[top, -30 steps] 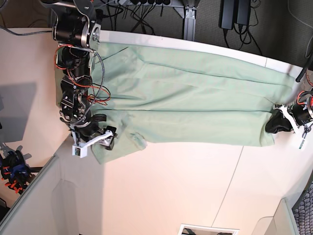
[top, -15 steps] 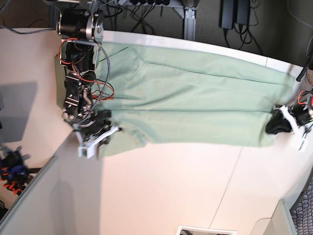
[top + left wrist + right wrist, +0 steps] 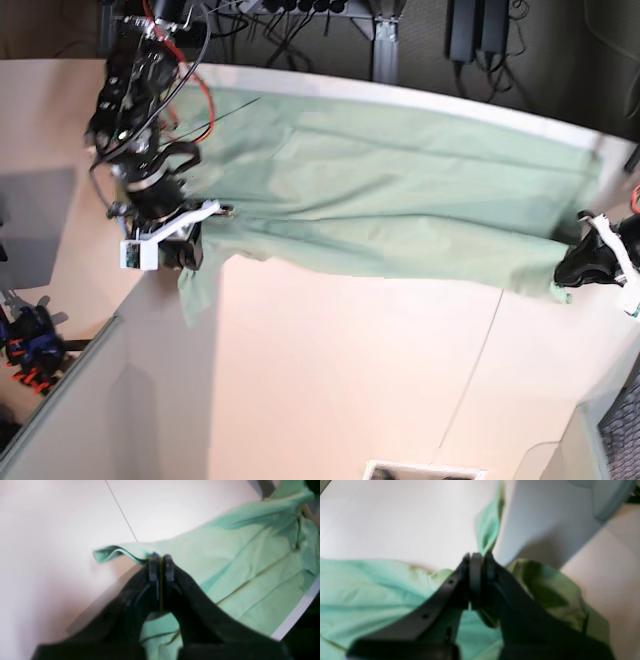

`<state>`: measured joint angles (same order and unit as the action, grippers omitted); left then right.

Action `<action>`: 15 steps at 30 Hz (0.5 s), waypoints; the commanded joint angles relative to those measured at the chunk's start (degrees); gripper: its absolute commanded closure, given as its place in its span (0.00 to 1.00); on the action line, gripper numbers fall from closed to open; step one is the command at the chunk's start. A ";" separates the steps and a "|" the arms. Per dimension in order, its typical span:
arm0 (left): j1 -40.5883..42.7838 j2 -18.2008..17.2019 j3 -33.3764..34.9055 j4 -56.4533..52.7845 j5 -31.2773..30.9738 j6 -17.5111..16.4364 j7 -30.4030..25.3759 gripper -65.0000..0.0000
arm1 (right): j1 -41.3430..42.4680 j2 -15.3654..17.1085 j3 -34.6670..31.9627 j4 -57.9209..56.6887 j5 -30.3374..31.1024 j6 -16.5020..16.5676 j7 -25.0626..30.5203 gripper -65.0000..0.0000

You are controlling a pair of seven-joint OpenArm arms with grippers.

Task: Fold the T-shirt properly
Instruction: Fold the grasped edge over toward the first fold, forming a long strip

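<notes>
Both pincers stay clamped on the T-shirt (image 3: pixel 400 190): the right pincer (image 3: pixel 185 245) has lifted its end toward the surface's (image 3: pixel 350 380) far edge, while the left pincer (image 3: pixel 580 270) drew its corner outward, stretching the fabric for folding.

The tabletop (image 3: pixel 350 380) is pale, almost white, with a warm pinkish tone, and a thin dark seam (image 3: pixel 470 370) crosses it on the right side. Its far edge has a light border. Behind it the space is dark, with black cables (image 3: pixel 290 30) and a grey metal post (image 3: pixel 386 45). At the left, a grey panel (image 3: pixel 30 225) stands beside the tabletop.
</notes>
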<state>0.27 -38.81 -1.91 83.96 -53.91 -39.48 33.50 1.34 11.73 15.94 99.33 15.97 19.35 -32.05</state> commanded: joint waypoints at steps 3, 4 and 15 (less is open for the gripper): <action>1.22 -1.38 -3.10 0.76 -3.72 -0.52 1.05 1.00 | -4.52 0.66 2.49 6.27 2.14 0.13 1.25 1.00; 1.68 -1.38 -3.74 0.76 -4.46 -0.52 1.36 1.00 | -6.03 0.63 3.21 7.87 2.54 0.13 1.05 1.00; 5.60 -1.36 -5.40 0.74 -6.51 -0.52 4.55 1.00 | -17.16 0.59 6.84 13.88 5.46 0.13 0.11 1.00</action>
<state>6.52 -38.89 -6.72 83.94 -59.11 -39.29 39.18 -15.94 11.70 22.28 112.14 21.02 19.51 -33.47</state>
